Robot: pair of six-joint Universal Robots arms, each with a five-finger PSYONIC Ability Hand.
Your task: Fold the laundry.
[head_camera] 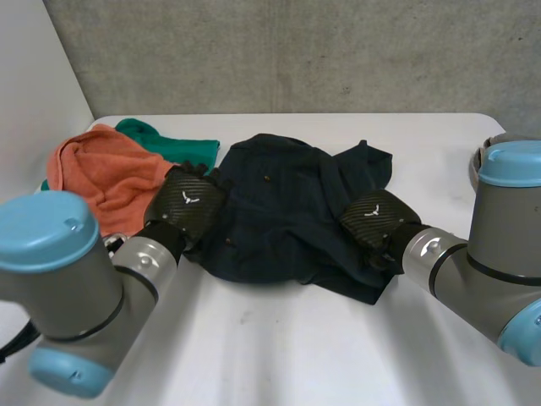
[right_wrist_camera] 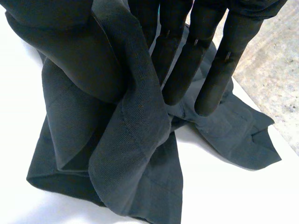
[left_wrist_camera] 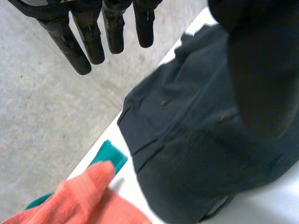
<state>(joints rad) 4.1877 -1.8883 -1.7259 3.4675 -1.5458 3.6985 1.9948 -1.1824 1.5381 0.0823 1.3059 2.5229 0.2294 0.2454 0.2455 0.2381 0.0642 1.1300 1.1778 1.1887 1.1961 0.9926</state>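
A dark navy garment (head_camera: 279, 203) lies crumpled in the middle of the white table (head_camera: 279, 347). My left hand (head_camera: 188, 201) is at its left edge. In the left wrist view its fingers (left_wrist_camera: 88, 42) are straight and apart, held above the garment (left_wrist_camera: 196, 154) and holding nothing. My right hand (head_camera: 376, 216) is on the garment's right side. In the right wrist view a thick fold of the dark cloth (right_wrist_camera: 131, 140) runs up between the thumb and the straight fingers (right_wrist_camera: 219, 70), pinched there.
An orange cloth (head_camera: 106, 173) lies bunched at the table's back left with a green cloth (head_camera: 173, 145) partly under it; both are beside my left hand. A grey wall stands behind the table. Bare white table spreads in front of the garment.
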